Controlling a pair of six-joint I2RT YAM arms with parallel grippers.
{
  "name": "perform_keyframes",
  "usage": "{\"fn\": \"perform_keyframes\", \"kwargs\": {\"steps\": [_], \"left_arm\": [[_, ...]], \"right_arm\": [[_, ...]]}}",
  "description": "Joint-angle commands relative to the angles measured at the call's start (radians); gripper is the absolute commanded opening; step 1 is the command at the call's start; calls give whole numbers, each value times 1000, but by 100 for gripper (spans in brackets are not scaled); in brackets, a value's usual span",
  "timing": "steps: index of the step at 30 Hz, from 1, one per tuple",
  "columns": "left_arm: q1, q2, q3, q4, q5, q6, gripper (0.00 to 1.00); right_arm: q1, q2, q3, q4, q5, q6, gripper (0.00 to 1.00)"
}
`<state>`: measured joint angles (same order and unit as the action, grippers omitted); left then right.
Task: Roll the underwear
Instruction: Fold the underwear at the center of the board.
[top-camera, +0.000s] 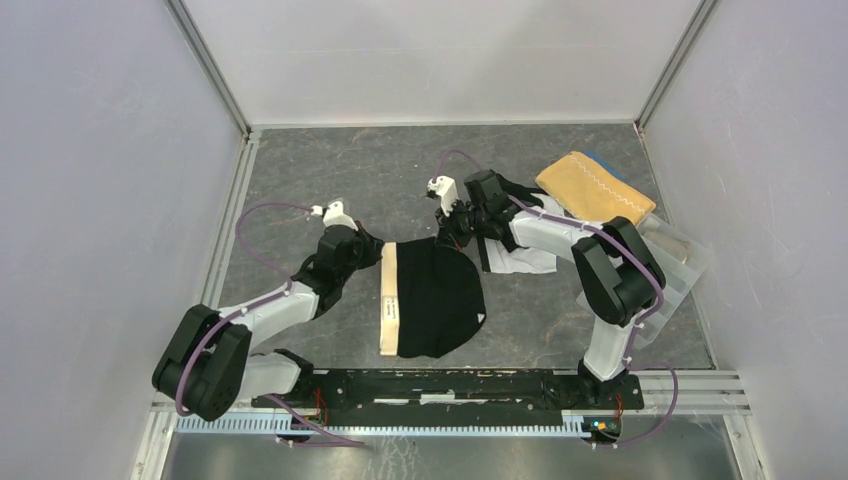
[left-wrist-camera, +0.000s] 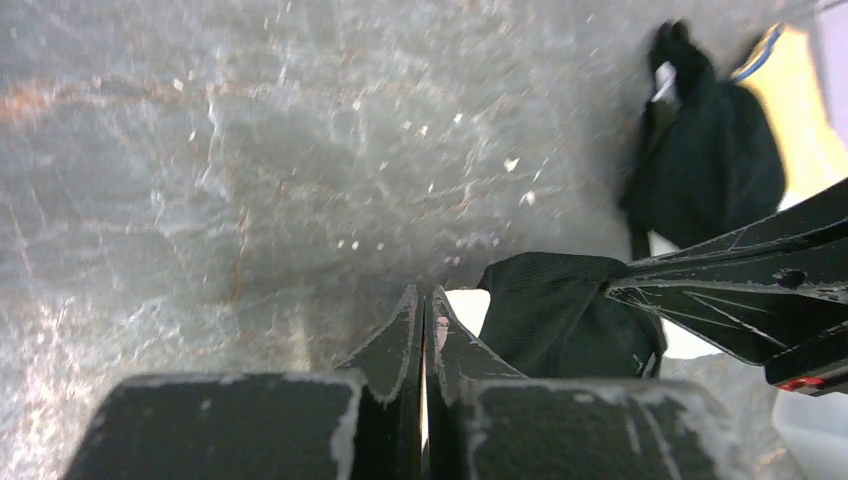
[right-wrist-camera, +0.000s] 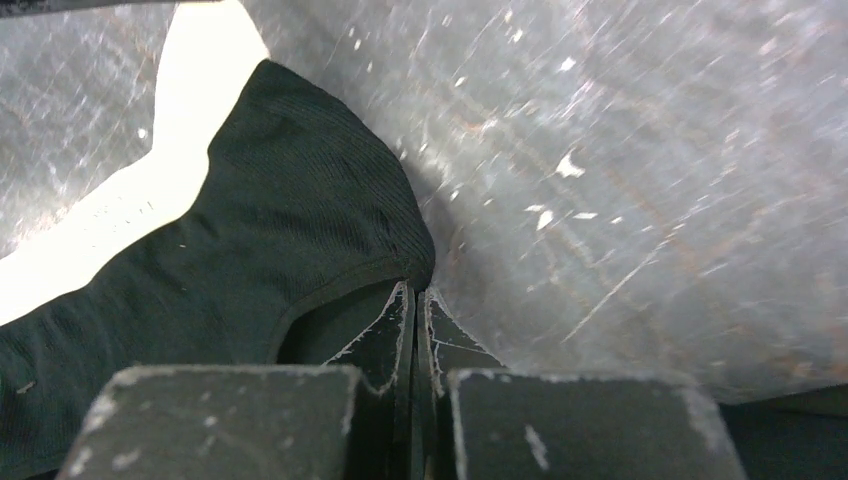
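Observation:
A black underwear (top-camera: 440, 295) with a beige waistband (top-camera: 390, 300) lies spread on the table's middle. My left gripper (top-camera: 374, 252) is shut at the waistband's far corner; in the left wrist view (left-wrist-camera: 424, 292) a beige sliver shows between the closed fingers, with black cloth (left-wrist-camera: 560, 310) just to the right. My right gripper (top-camera: 455, 235) is shut on the garment's far right corner; in the right wrist view (right-wrist-camera: 418, 290) the black hem (right-wrist-camera: 330, 230) runs into the closed fingertips. More underwear, black and white (top-camera: 520, 258), lies under the right arm.
A mustard-yellow towel (top-camera: 592, 185) lies at the back right, partly on a clear plastic tray (top-camera: 675, 262) by the right wall. White walls close in the left, back and right sides. The arms' base rail (top-camera: 450, 388) runs along the near edge.

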<state>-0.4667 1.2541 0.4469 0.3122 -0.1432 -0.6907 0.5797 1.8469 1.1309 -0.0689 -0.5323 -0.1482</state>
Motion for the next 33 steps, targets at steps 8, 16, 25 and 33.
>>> {"fn": "perform_keyframes", "kwargs": {"steps": [8,16,25,33], "left_arm": [[0,-4,-73,405,-53,95,2],[0,-128,-231,582,41,112,2],[-1,-306,-339,562,137,103,2],[-3,-390,-395,517,238,47,2]], "right_arm": [[-9,-102,62,62,120,-106,0],[-6,-258,-112,26,115,-173,0],[73,-370,-236,-21,95,-184,0],[193,-439,-313,-14,190,-144,0]]}}
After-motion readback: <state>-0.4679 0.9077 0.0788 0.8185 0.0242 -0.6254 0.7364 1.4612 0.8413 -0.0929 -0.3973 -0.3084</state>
